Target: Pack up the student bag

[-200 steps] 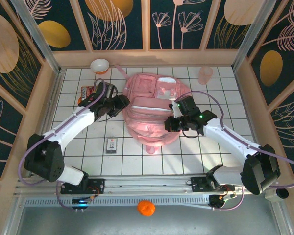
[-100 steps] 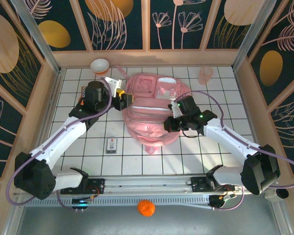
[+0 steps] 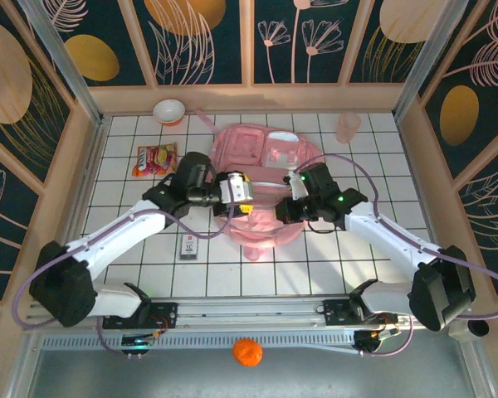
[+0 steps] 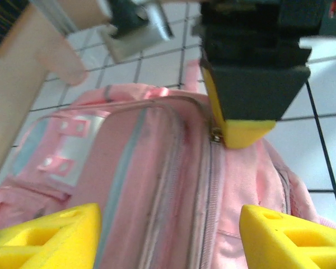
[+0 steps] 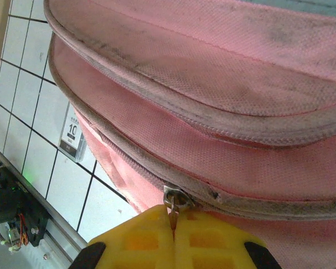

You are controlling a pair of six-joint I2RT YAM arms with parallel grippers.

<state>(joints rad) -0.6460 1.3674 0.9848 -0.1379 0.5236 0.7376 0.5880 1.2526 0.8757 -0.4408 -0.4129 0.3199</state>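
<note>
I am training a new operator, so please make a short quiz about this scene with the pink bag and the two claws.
1. True or false: the right claw is shut on the zipper pull of the student bag.
2. The left claw is: A) open above the bag; B) shut on a strap; C) holding a cup.
3. Fill in: the snack packet lies nearer the ___ arm.
Key: 1 true; 2 A; 3 left.

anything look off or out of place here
An orange round object lies off the tiled table, on the grey ledge at the near edge, apart from everything else. The student bag has grey grime along its zipper seams; nothing looks spilled or torn.
</note>
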